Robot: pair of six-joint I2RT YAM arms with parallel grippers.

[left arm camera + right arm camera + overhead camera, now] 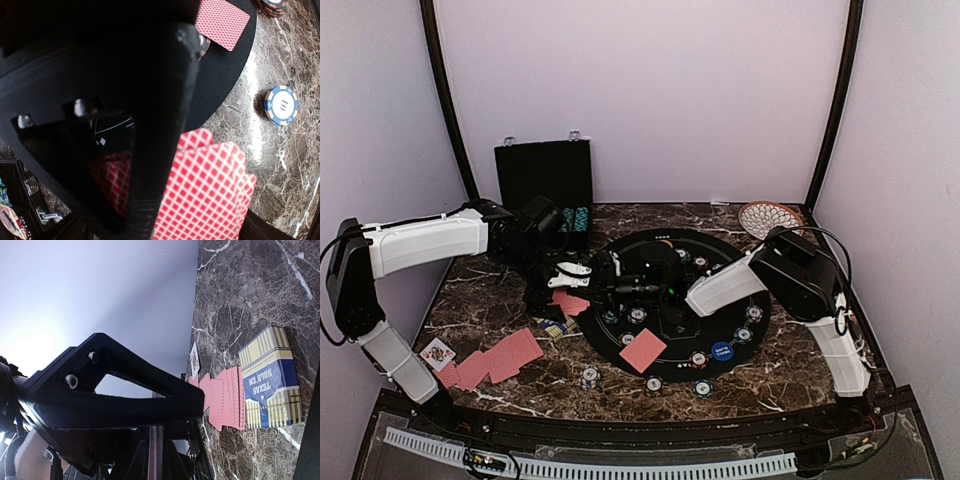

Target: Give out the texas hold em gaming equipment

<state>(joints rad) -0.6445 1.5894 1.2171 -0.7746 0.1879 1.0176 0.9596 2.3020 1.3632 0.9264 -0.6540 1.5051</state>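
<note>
While both arms reach in over the big round black mat [682, 328], the only writing I can read is on a blue-and-yellow striped card box [270, 382]. It says "TEXAS HOLD EM", turned upside down at the right of the right wrist view. The box lies flat on the marble surface [250, 290], just beside a fan of red-backed cards [227, 400], with one face-up card [194, 360] beyond the fan.

From overhead, the left pincer [580, 274] hovers at the mat's left edge around a small spread of red cards [210, 195] held up in the air. Its dark finger [167, 130] blocks much of its own camera, so I cannot tell how far open the pincer is. The right pincer [620, 289] is clenched shut just to the right of it, over the mat.

A single red-backed card [642, 350] lies on the lower part of the mat. Stripe-edged chips [698, 360] dot the mat's rim, and a blue disc [722, 351] there bears white lettering too small to read. A blue-and-white chip [281, 105] sits on the marble just off the mat.

At the upper left an open black case [543, 180] stands by the back wall. A wicker plate [770, 218] lies at the upper right.
</note>
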